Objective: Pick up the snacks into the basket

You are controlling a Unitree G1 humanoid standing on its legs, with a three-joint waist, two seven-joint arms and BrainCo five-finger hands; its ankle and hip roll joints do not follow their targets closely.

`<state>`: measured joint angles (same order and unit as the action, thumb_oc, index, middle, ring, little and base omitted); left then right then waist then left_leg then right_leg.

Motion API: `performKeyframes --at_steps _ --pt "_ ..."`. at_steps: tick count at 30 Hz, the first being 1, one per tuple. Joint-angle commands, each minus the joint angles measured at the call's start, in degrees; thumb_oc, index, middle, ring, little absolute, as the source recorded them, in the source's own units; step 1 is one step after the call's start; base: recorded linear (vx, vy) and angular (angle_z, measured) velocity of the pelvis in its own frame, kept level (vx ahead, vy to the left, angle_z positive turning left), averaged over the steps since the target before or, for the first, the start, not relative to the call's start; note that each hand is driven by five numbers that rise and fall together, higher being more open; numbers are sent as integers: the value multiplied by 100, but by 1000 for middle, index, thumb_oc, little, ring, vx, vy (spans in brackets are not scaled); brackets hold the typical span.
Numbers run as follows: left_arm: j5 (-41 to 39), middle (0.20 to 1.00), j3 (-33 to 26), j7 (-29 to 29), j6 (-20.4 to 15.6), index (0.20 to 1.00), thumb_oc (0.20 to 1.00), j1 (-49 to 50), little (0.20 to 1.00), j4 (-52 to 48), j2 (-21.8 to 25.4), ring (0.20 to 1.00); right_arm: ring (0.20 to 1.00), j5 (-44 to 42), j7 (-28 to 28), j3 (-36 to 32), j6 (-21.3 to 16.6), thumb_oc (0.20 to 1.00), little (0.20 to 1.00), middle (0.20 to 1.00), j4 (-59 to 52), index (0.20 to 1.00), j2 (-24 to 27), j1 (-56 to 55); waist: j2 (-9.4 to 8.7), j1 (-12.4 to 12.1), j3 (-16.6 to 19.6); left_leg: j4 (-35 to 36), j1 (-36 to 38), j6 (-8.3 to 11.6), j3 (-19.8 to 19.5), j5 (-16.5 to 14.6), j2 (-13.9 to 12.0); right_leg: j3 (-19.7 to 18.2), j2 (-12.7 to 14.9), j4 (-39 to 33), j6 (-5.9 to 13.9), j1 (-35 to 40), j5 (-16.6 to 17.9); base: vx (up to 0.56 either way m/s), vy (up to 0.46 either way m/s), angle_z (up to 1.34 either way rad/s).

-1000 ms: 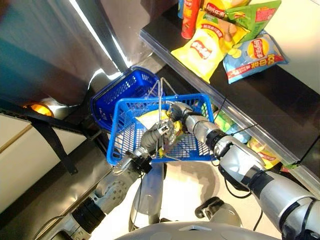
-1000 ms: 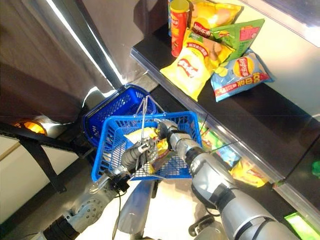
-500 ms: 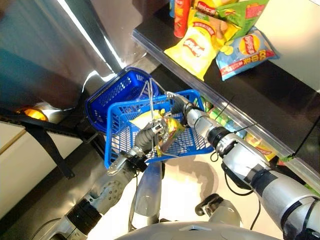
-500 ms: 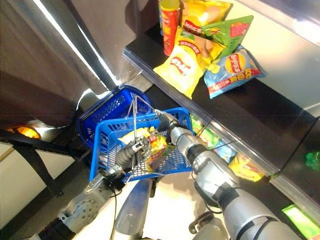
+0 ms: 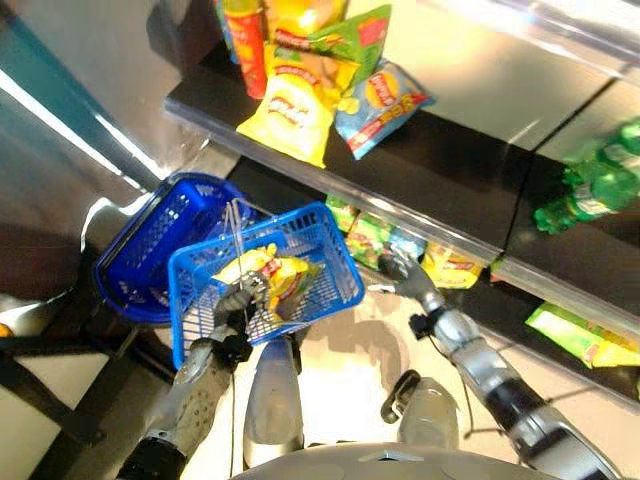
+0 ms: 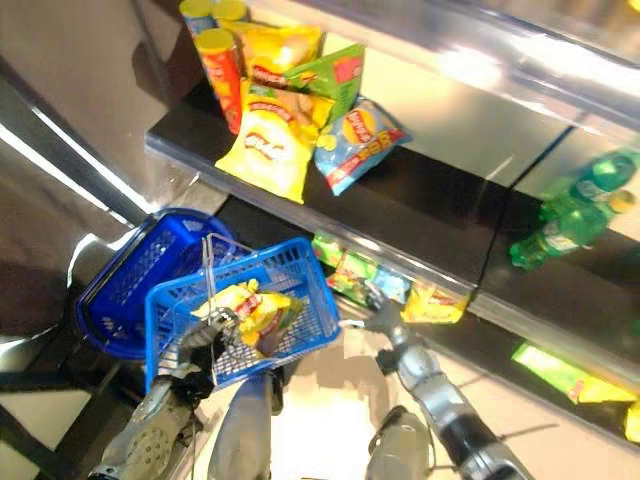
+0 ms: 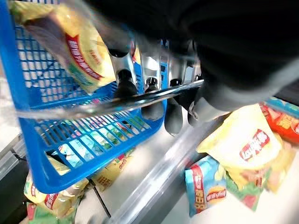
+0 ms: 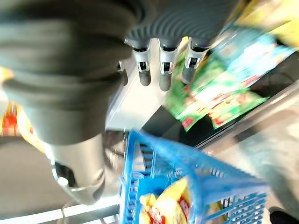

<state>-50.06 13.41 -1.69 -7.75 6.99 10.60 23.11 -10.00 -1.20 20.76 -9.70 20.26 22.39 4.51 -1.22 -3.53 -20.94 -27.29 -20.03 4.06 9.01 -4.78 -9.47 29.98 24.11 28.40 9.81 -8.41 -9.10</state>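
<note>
The snack bags [image 5: 445, 265] on the lower shelf [image 5: 560, 300] look light, soft and slippery, and easy to crush; I judge it best to take one by its flat middle or sealed edge. The right hand [image 5: 400, 268] is empty, its fingers [image 8: 161, 70] straight and relaxed, and the nearest bags lie just beyond the fingertips, at about 1 o'clock. The left hand [image 5: 238, 300] has its fingers [image 7: 125, 84] curled round the wire handle [image 7: 107, 105] of the blue basket [image 5: 335, 265], where a yellow chip bag [image 5: 270, 275] already lies
</note>
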Motion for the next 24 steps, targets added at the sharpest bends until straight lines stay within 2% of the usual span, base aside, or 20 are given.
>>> performKeyframes --at_steps 1,2,5,10,12,13,18,20,22,23,24 --pt "517 200 -71 -307 -561 200 200 -142 200 -431 -116 200 1000 -462 375 -109 -412 1000 1000 1000 -218 1000 -131 233 -8 65 397 420 375 -166 178 42 91 -29 -79 -287 106 -22 798 41 6 -36" --pt "517 200 -69 -308 -563 200 200 -142 200 -429 -118 200 1000 -463 376 -110 -411 1000 1000 1000 -220 1000 -128 229 -6 62 390 433 391 -165 182 47 91 -30 -82 -299 106 -9 804 50 10 -27" --pt "673 200 -178 -367 -512 200 200 -107 200 215 -419 200 1000 -1525 789 -177 -257 1000 1000 1000 38 1000 -387 -244 -67 242 606 875 782 -143 376 177 78 -175 -248 -857 144 254 1004 65 24 -18" --pt "932 200 -435 -400 -535 200 200 -105 200 1109 -785 200 1000 -1954 1019 -291 -126 1000 1000 1000 332 1000 -484 -690 -109 448 928 1603 1377 -119 771 343 190 -432 -422 -1589 222 504 1296 67 49 -47" --pt "931 200 -454 -435 -543 200 200 -90 200 1213 -826 200 1000 -1921 1032 -319 -115 1000 1000 1000 369 1000 -474 -729 -118 472 975 1723 1470 -114 827 378 225 -465 -435 -1698 236 548 1348 53 49 -39" --pt "1070 200 -533 -413 -572 200 200 -66 200 1408 -910 200 1000 -1890 1036 -427 -111 1000 1000 1000 409 1000 -482 -838 -138 531 1074 1954 1638 -119 930 412 314 -538 -454 -1913 285 619 1493 54 51 -40" --pt "1165 200 -558 -467 -568 200 200 10 200 1467 -970 200 1000 -1767 1003 -577 -134 1000 1000 1000 427 1000 -467 -1005 -146 603 1217 2216 1831 -119 1057 450 412 -582 -459 -2137 336 717 1620 45 34 -34" --pt "1171 200 -567 -494 -581 200 200 73 200 1385 -1030 200 1000 -1655 886 -856 -208 1000 1000 1000 437 1000 -491 -1124 -149 685 1301 2361 1882 -104 1132 476 506 -650 -478 -2468 382 792 1815 4 25 -9" --pt "1175 200 -561 -477 -596 200 200 98 200 1343 -1042 200 1000 -1618 842 -901 -232 1000 1000 1000 447 1000 -507 -1103 -130 696 1323 2378 1887 -94 1198 490 497 -663 -509 -2505 385 758 1817 6 28 -10" --pt "1163 200 -574 -447 -614 200 200 204 200 1044 -1037 200 1000 -1479 615 -1023 -264 1000 1000 1000 537 1000 -523 -924 0 580 1298 2521 2115 -77 1418 454 427 -524 -432 -2258 459 707 1783 18 30 -45" --pt "1163 200 -573 -445 -610 200 200 205 200 1038 -1037 200 1000 -1479 615 -1024 -266 1000 1000 1000 541 1000 -523 -920 1 572 1286 2524 2129 -76 1425 451 427 -534 -430 -2245 460 709 1774 18 30 -102"
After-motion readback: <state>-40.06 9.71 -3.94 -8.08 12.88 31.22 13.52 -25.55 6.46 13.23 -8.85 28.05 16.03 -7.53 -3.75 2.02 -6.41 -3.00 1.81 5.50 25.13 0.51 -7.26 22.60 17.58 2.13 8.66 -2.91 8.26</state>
